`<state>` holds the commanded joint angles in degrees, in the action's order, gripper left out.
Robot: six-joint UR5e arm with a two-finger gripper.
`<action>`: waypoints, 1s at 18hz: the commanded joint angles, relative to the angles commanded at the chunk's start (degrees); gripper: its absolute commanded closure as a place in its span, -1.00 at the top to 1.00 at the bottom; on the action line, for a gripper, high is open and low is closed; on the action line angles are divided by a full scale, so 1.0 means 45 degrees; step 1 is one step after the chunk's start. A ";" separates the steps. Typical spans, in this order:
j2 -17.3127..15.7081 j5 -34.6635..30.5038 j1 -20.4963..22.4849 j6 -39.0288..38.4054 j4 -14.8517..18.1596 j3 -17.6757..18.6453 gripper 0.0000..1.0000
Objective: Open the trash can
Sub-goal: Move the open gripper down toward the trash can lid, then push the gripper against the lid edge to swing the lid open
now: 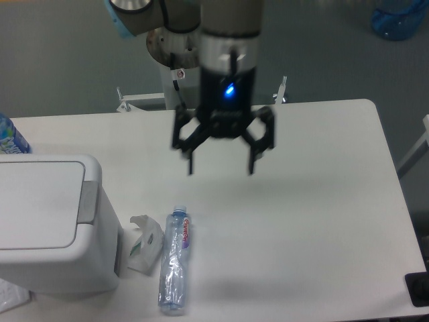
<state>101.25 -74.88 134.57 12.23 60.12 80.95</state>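
Observation:
The trash can point(47, 221) is a large white boxy bin at the left edge of the table, with its flat lid down and a grey push strip point(87, 201) along the lid's right side. My gripper point(221, 168) hangs open and empty above the middle of the table, well to the right of the bin and higher than its lid. Its two black fingers point(190, 157) point down and are spread wide apart.
A clear plastic bottle with a red label point(175, 260) lies on the table just right of the bin. A small white carton with green print point(144, 245) sits between them. A blue-capped bottle point(10, 137) stands behind the bin. The table's right edge point(395, 201) is far from my gripper.

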 joint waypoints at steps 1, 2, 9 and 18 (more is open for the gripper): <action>0.0020 0.0000 -0.0117 -0.0216 0.0000 0.0000 1.00; 0.0058 0.0019 -0.0196 -0.0334 -0.0019 0.0000 1.00; 0.0253 0.0020 -0.0840 -0.1504 0.0000 0.0058 1.00; 0.0254 0.0020 -0.1583 -0.2171 0.0000 0.0313 1.00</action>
<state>102.39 -74.79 127.44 2.46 60.12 82.35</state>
